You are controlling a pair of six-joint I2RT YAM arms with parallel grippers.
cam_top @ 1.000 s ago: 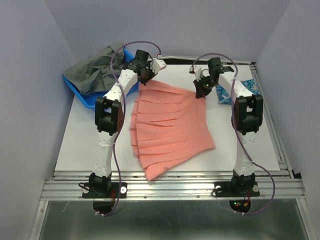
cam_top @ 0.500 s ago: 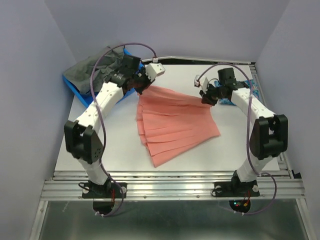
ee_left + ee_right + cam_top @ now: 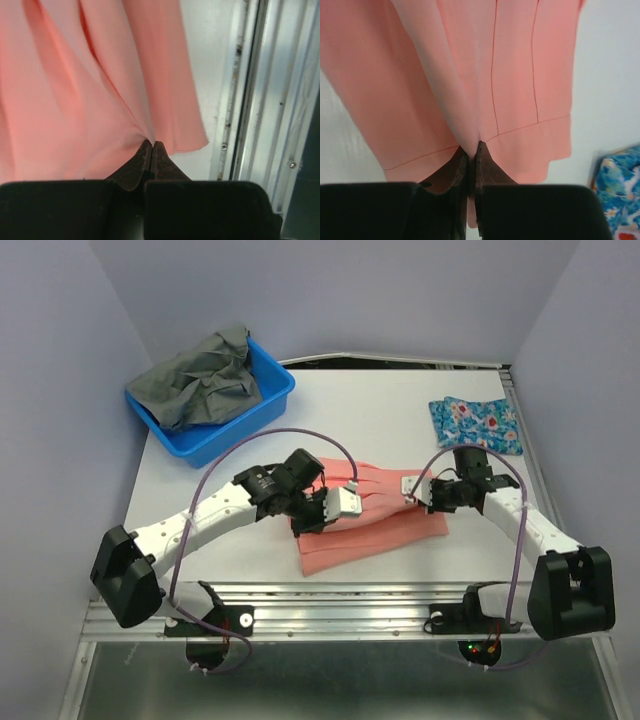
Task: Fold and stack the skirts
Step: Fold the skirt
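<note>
- Two grippers work one garment: the left gripper (image 3: 151,150) is clenched on an edge of the salmon-pink pleated skirt (image 3: 375,525), its jaws pressed together with cloth gathered between them.
- The right gripper (image 3: 472,152) is likewise clamped on the same skirt, pinching it beside a stitched band that runs along one edge.
- Both pinch points sit low over the near part of the white table (image 3: 390,420), one at each side of the skirt. This looks like a way to keep the edge taut and level, so one half lies flat over the other.
- The pink skirt lies on the table between the two arms, close to the metal rail (image 3: 350,590) at the near edge. It appears doubled over, though whether the held layer already rests on the one beneath cannot be told.
- The blue flowered skirt (image 3: 478,425) lies apart at the far right of the table. It looks already folded, probably parked there as the base of the stack.
- Count of skirts: two, one pink in hand and one blue set aside; they are not yet stacked.
- Count of other things: one blue plastic basket (image 3: 278,400) at the far left, holding one crumpled grey cloth (image 3: 200,380) that neither gripper touches.
</note>
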